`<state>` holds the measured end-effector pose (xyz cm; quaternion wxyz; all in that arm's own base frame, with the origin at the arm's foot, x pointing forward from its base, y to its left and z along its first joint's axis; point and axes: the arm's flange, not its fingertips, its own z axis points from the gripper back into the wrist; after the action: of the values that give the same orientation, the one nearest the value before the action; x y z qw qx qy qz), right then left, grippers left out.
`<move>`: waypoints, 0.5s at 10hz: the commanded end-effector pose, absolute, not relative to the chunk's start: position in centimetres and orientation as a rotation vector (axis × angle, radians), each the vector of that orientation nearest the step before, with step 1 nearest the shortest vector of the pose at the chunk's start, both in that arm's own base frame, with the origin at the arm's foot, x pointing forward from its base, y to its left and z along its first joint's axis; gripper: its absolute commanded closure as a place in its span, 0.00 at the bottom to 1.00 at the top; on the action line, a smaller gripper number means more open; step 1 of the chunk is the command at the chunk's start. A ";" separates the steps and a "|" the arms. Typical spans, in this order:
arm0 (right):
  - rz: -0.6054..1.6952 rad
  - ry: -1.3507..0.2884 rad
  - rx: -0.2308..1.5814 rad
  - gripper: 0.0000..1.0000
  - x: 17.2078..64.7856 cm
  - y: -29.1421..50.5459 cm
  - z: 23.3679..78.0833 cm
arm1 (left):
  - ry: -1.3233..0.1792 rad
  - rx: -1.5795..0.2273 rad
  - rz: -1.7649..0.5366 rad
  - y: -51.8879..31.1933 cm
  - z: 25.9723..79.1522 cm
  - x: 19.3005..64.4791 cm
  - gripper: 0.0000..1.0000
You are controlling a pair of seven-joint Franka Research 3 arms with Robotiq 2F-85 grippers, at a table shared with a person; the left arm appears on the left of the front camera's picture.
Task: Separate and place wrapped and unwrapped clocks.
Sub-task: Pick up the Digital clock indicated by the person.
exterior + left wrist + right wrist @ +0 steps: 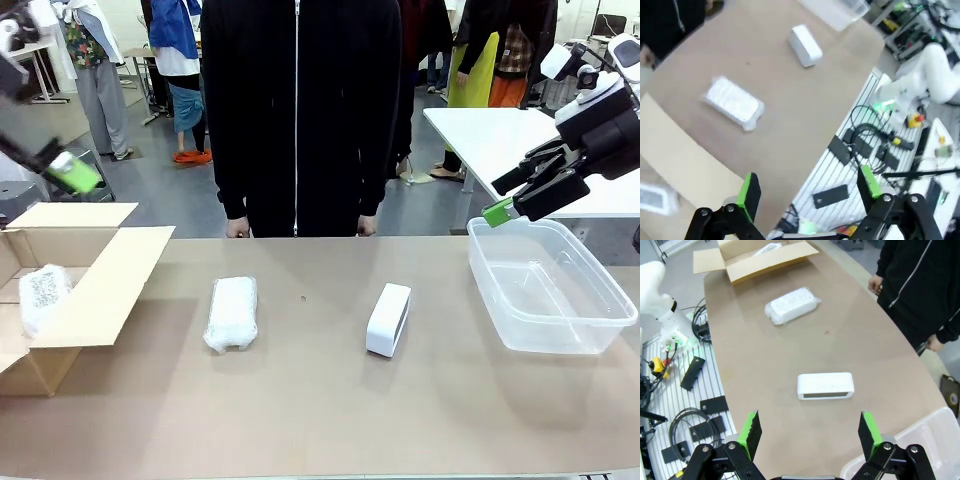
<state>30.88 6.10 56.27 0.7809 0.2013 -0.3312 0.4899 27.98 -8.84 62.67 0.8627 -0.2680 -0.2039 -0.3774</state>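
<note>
One wrapped clock (pixel 231 313) (pixel 733 101) (pixel 792 305) lies on the table left of centre, a lumpy bubble-wrap bundle. A second wrapped bundle (pixel 42 297) (pixel 654 197) (pixel 766 249) rests inside the cardboard box (pixel 110 290) (pixel 767 262) at the left. The bare white unwrapped clock (pixel 388 319) (pixel 805 45) (pixel 825 385) stands on its edge right of centre. My left gripper (pixel 72 172) (pixel 810 192) hangs open high above the box's far side. My right gripper (pixel 510 208) (pixel 811 432) is open in the air above the clear bin's (pixel 548 285) (pixel 905 455) near-left corner. Both grippers hold nothing.
A person in a black zip jacket (pixel 297 110) stands at the far edge with hands (pixel 237 229) by the table rim. The box flaps (pixel 70 214) stick out over the table's left part. A second white table (pixel 500 135) stands behind at the right.
</note>
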 end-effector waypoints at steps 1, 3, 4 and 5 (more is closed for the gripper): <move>1.068 -0.726 0.462 0.00 31.1 6.2 56.2 | -0.636 -0.491 -0.842 -8.4 61.8 26.9 0.00; 1.068 -0.726 0.462 0.00 31.1 6.2 56.2 | -0.650 -0.421 -0.838 -8.8 60.5 27.0 0.00; 1.068 -0.726 0.462 0.00 31.1 6.2 56.2 | -0.659 -0.372 -0.837 -9.0 59.8 27.1 0.00; 1.068 -0.726 0.462 0.00 31.1 6.2 56.2 | -0.656 -0.387 -0.829 -9.2 59.3 27.5 0.00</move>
<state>30.88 6.09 56.28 0.7809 0.2013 -0.3313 0.4899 27.01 -8.39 60.26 0.8423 -0.1934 -0.3135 -0.3935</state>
